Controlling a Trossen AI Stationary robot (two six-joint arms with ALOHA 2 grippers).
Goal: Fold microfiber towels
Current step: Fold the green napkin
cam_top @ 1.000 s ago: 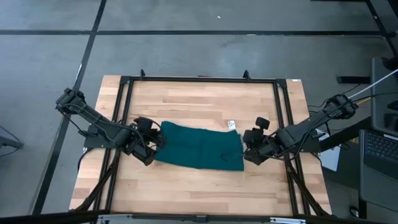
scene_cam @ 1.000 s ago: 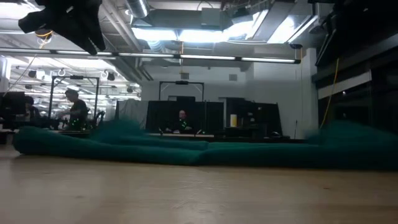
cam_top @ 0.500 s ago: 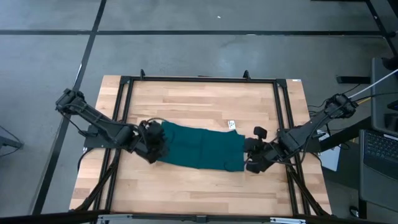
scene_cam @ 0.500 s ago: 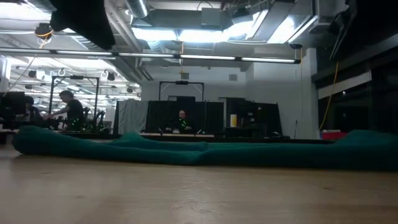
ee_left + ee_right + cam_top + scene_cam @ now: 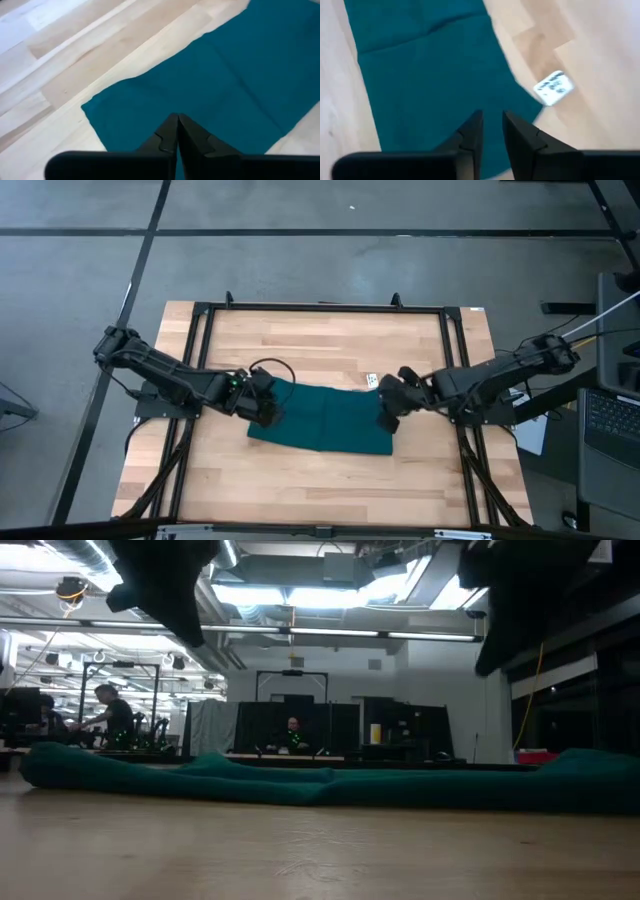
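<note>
Now the flat dark teal-green microfiber towel (image 5: 322, 418) lies between both tools: left gripper (image 5: 268, 406) pressed closed, empty, over one end; right gripper (image 5: 386, 412) slightly parted (nothing held), beside the small white tag (image 5: 553, 88).

Even bright overhead light; ceiling glare in low view; right wrist blurred.

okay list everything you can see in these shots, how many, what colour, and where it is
towel: one, dark teal, flat across the middle of the table
tag: one, white, at the towel's edge near the right gripper
table: one, light wood, black frame around it
people: at least two, dark, in the room behind
left gripper: one, black, shut, above the towel's left end
right gripper: one, black, slightly open, above the towel's right end
</note>
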